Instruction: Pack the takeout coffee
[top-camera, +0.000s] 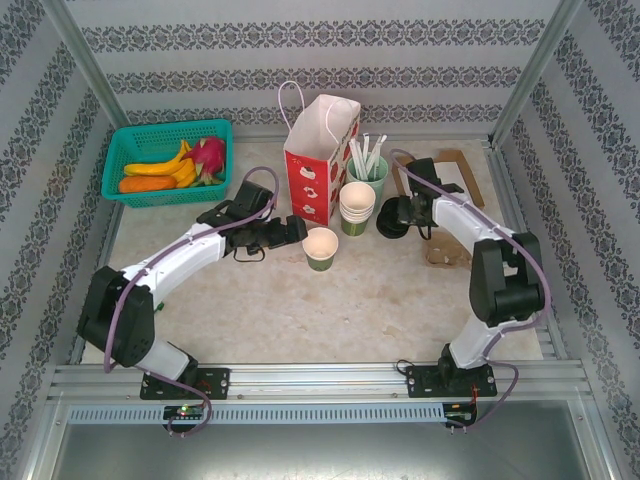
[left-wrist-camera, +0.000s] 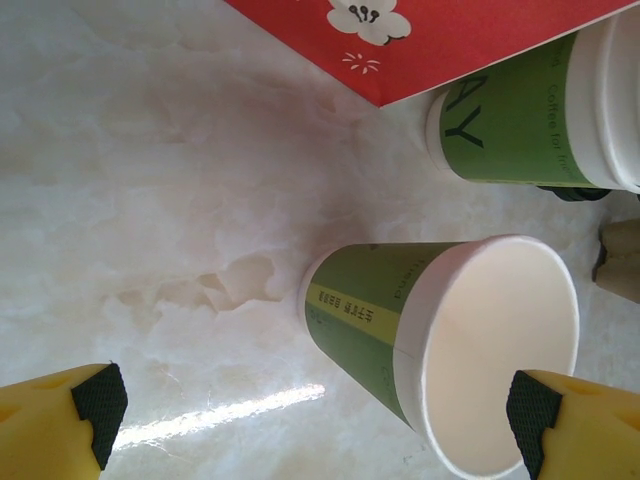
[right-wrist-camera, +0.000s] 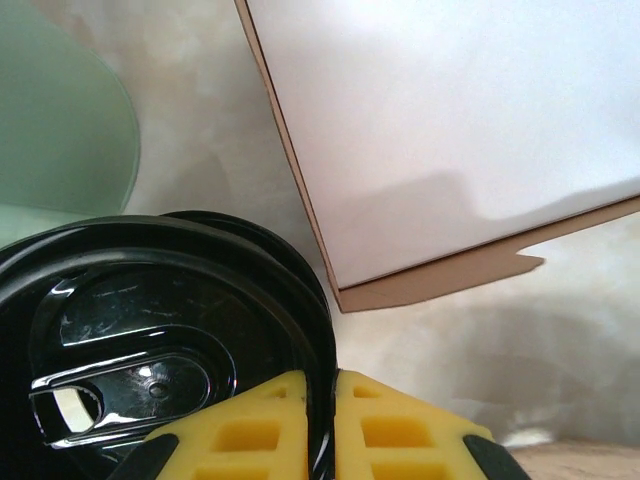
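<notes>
The takeout coffee cup (top-camera: 321, 247), a small green paper cup with no lid on it, stands mid-table in front of the red paper bag (top-camera: 320, 160). My left gripper (top-camera: 293, 231) is open just left of it. In the left wrist view the cup (left-wrist-camera: 400, 320) sits ahead of the left gripper (left-wrist-camera: 315, 405), nearer the right finger and untouched. My right gripper (top-camera: 397, 214) is over a stack of black lids (top-camera: 387, 225). In the right wrist view the right gripper (right-wrist-camera: 335, 385) is shut on the rim of the top black lid (right-wrist-camera: 150, 300).
A stack of lidless cups (top-camera: 357, 205) and a mint-green cup with straws (top-camera: 367, 175) stand right of the bag. Flat cardboard (top-camera: 455, 170) lies behind the right arm. A teal basket of fruit (top-camera: 165, 160) sits at the back left.
</notes>
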